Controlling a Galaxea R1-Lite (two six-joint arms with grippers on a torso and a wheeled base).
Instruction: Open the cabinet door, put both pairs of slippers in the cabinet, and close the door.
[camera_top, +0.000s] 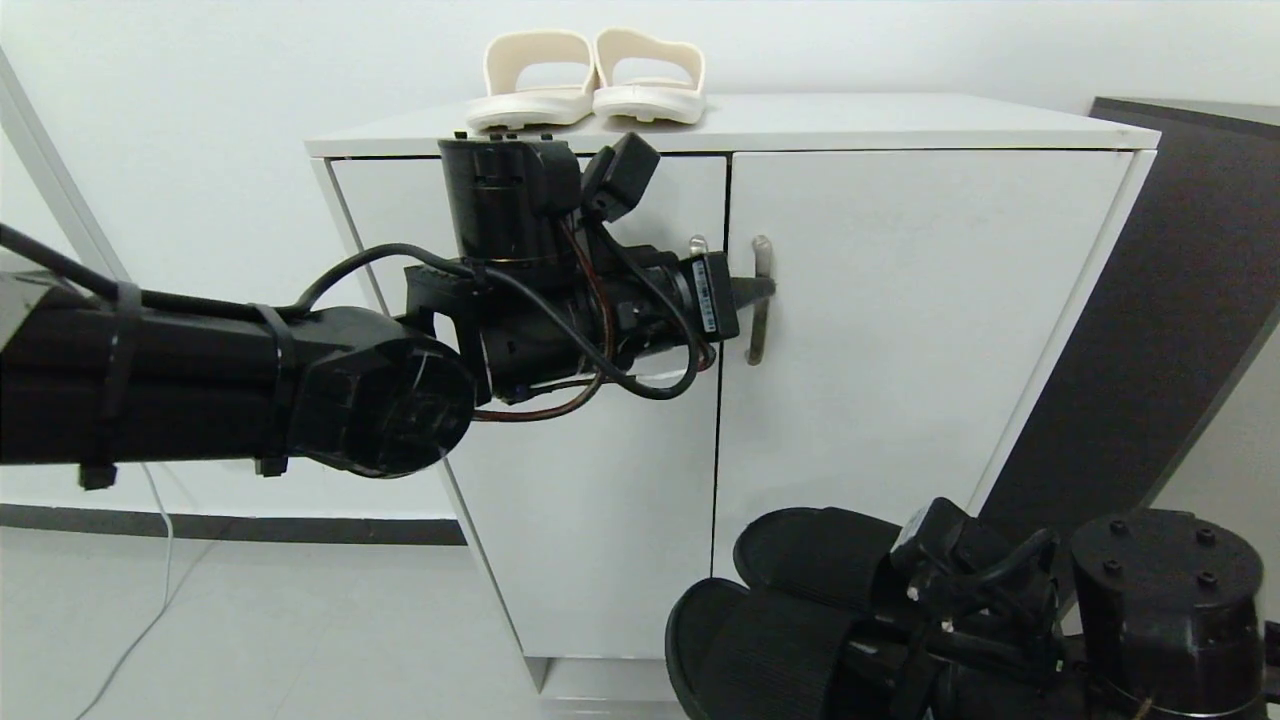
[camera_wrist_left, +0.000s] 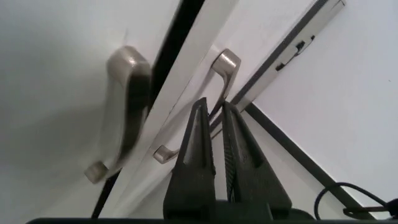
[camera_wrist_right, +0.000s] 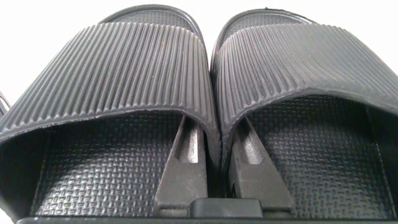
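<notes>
Holding the black slippers (camera_wrist_right: 211, 81) low by the cabinet (camera_top: 900, 350), the right gripper (camera_wrist_right: 216, 134) has one finger inside each slipper and squeezes the two inner sides together. The left gripper (camera_top: 762, 290) is up at the right door handle (camera_top: 760, 340), with its fingers close together and, it seems, pinched on the bar. Both doors look shut, so the job looks to be only at its first step. The white slippers (camera_top: 590, 85) sit side by side on top of the cabinet. The door must be pulled open, both pairs must go inside, and the door must be closed.
</notes>
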